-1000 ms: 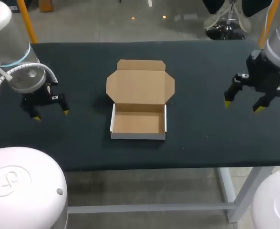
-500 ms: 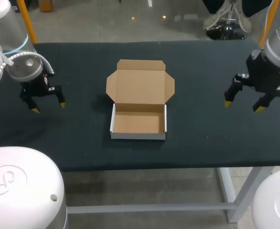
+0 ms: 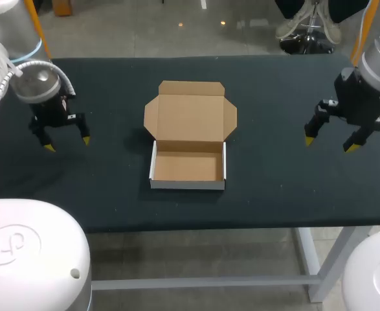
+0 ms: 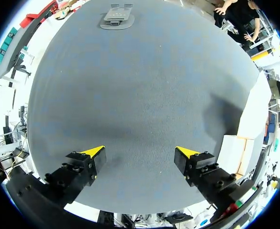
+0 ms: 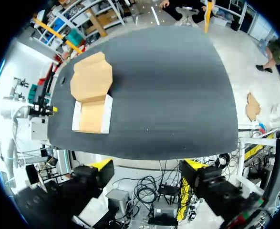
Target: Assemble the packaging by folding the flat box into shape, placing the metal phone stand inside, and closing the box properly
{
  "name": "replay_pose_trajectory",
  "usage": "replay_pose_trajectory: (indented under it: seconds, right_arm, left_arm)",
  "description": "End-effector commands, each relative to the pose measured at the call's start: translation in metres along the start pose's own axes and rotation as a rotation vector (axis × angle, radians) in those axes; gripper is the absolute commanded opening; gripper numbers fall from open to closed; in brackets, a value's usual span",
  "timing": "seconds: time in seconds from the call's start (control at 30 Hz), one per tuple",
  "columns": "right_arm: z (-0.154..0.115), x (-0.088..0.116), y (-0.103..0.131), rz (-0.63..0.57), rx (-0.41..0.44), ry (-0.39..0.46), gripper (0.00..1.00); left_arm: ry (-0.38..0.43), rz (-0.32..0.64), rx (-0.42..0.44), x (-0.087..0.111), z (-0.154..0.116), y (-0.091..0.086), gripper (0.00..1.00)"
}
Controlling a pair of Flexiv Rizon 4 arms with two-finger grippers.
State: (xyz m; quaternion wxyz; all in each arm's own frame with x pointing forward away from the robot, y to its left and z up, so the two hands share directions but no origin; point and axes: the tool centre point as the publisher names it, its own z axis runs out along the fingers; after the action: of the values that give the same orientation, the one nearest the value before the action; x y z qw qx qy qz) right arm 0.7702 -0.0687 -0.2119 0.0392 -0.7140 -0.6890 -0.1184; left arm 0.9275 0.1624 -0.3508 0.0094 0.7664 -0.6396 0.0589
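The left claw (image 3: 67,144) hangs over the left part of the counter (image 3: 274,188), its fingers released and wide apart with nothing between them. In the left wrist view a flat grey thing, which I judge to be the phone stand (image 4: 117,16), lies on the counter well ahead of this claw, close to an edge. Which edge it is I cannot tell, and the head view does not show the stand. It is too far off to tell its long axis or which way it points.

The box (image 3: 190,136) stands in the middle of the counter, between the two claws and well apart from both. It is already folded into shape. Its tray (image 3: 188,166) is empty and opens upward, with the long axis running left to right, parallel to the front edge. The lid (image 3: 190,116) lies open behind the tray, pointing to the far edge.

The right claw (image 3: 329,144) hangs near the right edge, also released and holding nothing.

The next step seems to be fetching the stand. The left arm looks nearer to it, and the box lies to the right of that claw.
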Motion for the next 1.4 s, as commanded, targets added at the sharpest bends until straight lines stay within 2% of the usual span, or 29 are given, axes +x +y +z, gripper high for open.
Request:
replay_pose_trajectory:
  seconds: [0.03,0.17,0.37,0.57,0.87,1.07,1.4]
  right_arm:
    - [-0.002,0.000,0.000,0.000,0.003,-0.002,1.00]
    - [-0.002,0.000,0.000,0.000,0.003,-0.002,1.00]
    - [-0.002,0.000,0.000,0.000,0.003,-0.002,1.00]
    - [-0.002,0.000,0.000,0.000,0.003,-0.002,1.00]
    - [-0.002,0.000,0.000,0.000,0.003,-0.002,1.00]
    - [-0.002,0.000,0.000,0.000,0.003,-0.002,1.00]
    - [-0.002,0.000,0.000,0.000,0.003,-0.002,1.00]
  left_arm:
    - [-0.003,0.000,-0.001,0.000,0.000,0.000,1.00]
    - [-0.008,0.009,0.006,0.000,0.003,-0.002,1.00]
    - [-0.049,0.041,0.028,-0.013,0.007,-0.012,1.00]
    - [-0.067,0.051,0.035,-0.025,0.012,-0.034,1.00]
    - [-0.071,0.057,0.018,-0.028,0.025,-0.065,1.00]
    - [-0.104,0.061,0.016,-0.031,0.034,-0.082,1.00]
    - [-0.088,0.055,-0.002,-0.040,0.038,-0.110,1.00]
